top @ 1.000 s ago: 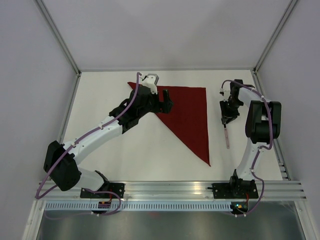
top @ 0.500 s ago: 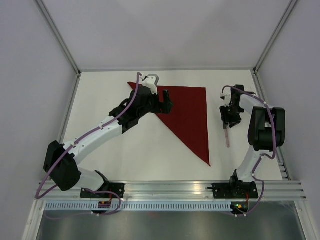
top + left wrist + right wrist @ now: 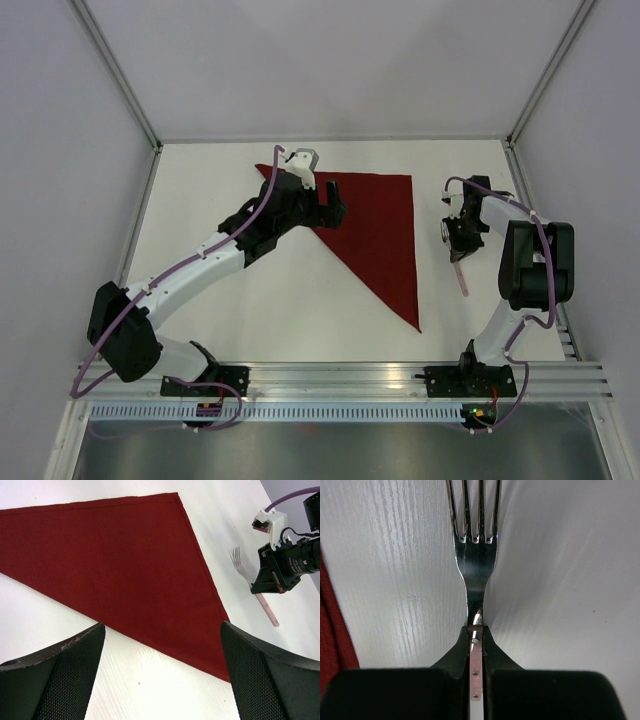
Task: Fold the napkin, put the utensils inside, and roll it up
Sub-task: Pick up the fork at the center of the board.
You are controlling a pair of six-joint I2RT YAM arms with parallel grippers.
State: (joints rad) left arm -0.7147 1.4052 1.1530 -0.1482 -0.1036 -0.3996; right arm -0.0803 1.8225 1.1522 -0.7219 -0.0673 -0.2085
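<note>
Right gripper point(image 3: 476, 636) jaws are pinching the fork point(image 3: 475, 565) handle, tines possibly touching table point(image 3: 565, 580); left gripper point(image 3: 162, 626) jaws are gaping above napkin point(image 3: 115, 555).

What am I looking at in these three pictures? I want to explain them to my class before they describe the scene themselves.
You see two robot arms bolted at the near edge of a white table. Each arm ends in a two-finger gripper. One picture comes from a fixed camera above and behind the arms. The other two come from small cameras on the wrists, so each shows its own fingers. On the table lies a dark red napkin in a triangle shape. The left gripper hangs open over the napkin and holds nothing. In the overhead view, to the napkin's right, the right gripper is shut on the pink handle of a fork, whose tines point away from it.
</note>
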